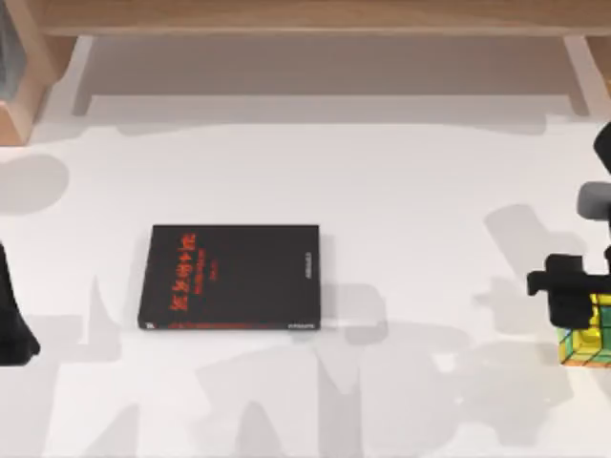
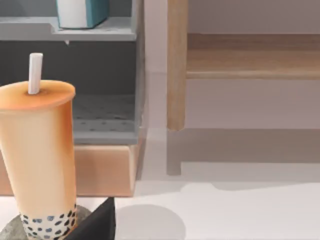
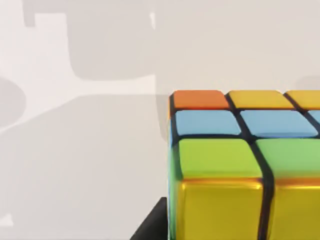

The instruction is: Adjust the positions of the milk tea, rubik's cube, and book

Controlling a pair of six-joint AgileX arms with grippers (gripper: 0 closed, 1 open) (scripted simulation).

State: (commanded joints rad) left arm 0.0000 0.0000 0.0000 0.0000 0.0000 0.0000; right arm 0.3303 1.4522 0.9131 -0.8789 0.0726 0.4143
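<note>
From above, your right claw [image 1: 571, 286] sat at the tabletop's [image 1: 401, 181] right edge, directly over the rubik's cube [image 1: 587, 345], which showed just below and partly under it. I could not tell whether the fingers were apart or closed on it. The cube is probably light, rigid and slick-faced, so flat opposite faces, gripped square across the middle, looked the safest hold. Well off to that claw's left lay a thin black book with red lettering [image 1: 232, 277], flat and untouched. Your left arm [image 1: 14, 315] sat at the left edge, dark and low.

From the left wrist, the milk tea [image 2: 39, 160] stood upright just ahead of the claw, straw [image 2: 35, 73] up and pearls at the bottom, resting on a grey coaster [image 2: 15, 231]. It is likely top-heavy and smooth-walled, so take it around mid-body and keep it vertical. A dark tip of the claw showed beside its base; I could not tell the claw's state. Beyond, on a grey shelf [image 2: 67, 34], stood a white and teal box, stiff and heavier by the look of it.

From the right wrist, the cube's green and yellow squares sat right under the claw.
</note>
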